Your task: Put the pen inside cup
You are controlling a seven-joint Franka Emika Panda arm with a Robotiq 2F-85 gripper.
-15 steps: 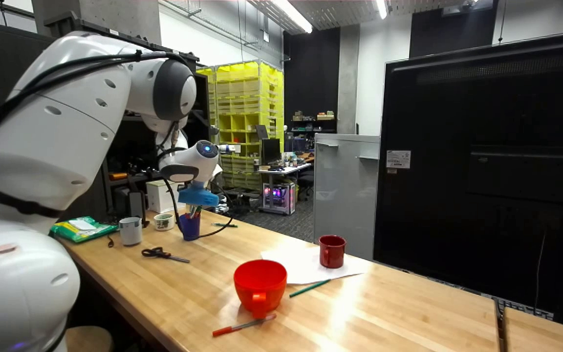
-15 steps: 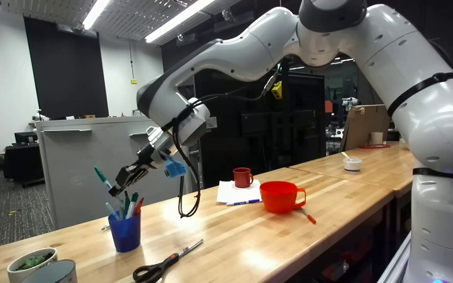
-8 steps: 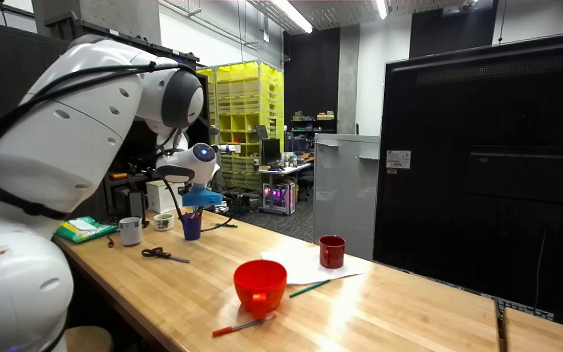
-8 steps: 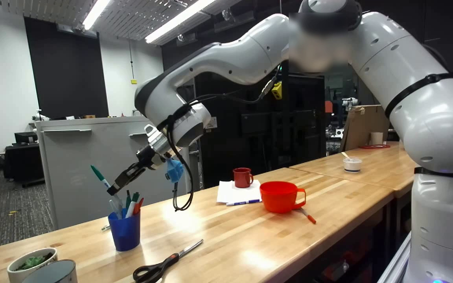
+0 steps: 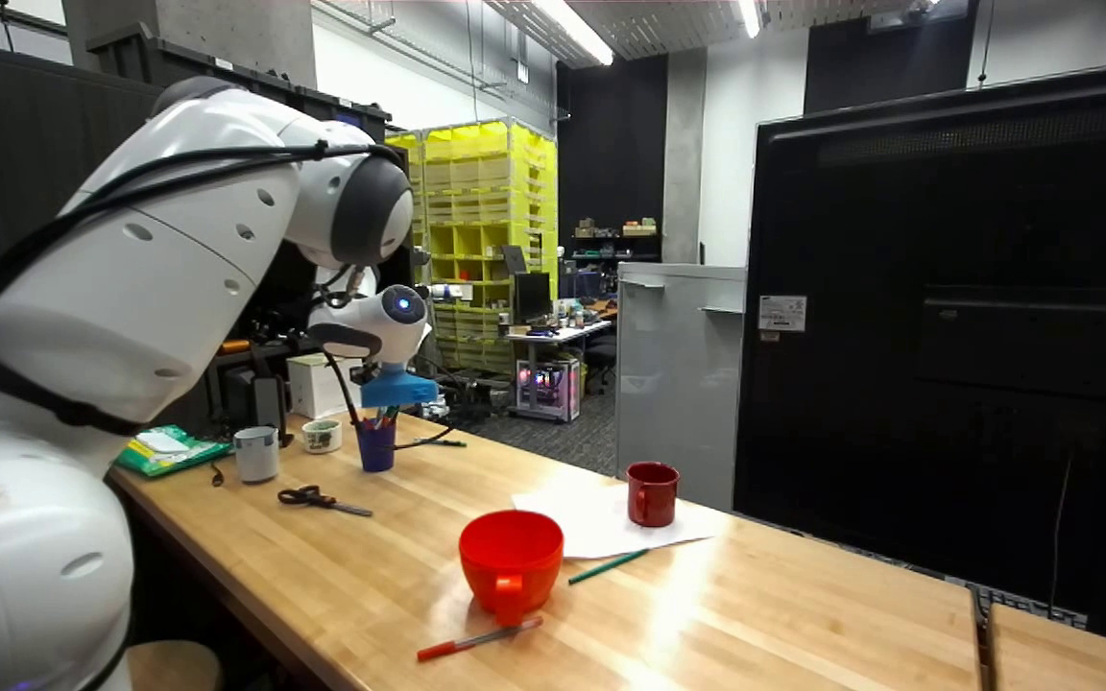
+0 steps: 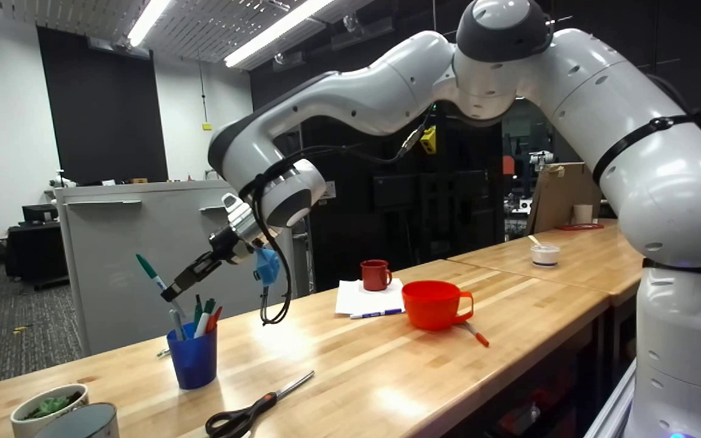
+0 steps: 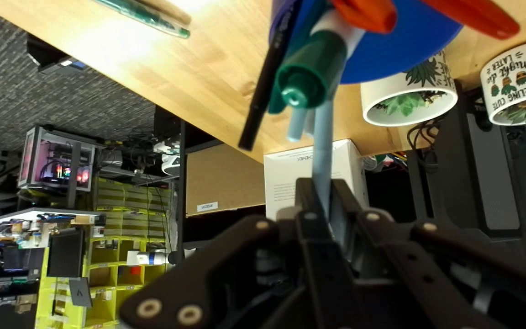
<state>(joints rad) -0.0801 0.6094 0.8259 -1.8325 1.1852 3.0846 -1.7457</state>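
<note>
Exterior view: black 2-fingered pincer (image 6: 168,295) clamps a slim, green-capped white marker pen (image 6: 153,274).
The pen tilts at the mouth of a tapered dark blue plastic cup (image 6: 195,363) packed with assorted pens (image 6: 203,322), its lower end hidden.

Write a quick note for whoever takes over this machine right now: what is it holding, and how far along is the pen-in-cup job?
Fingers: closed on the pen.
Pen: slanting, green end up, close to the mouth of the blue cup. Its lower end is hidden, so I can't tell whether it is inside.
Blue cup: upright on the table, with other pens standing in it.
Done: pen gripped and at the cup.
Left: probably lower it in as needed, then open the fingers.
</note>
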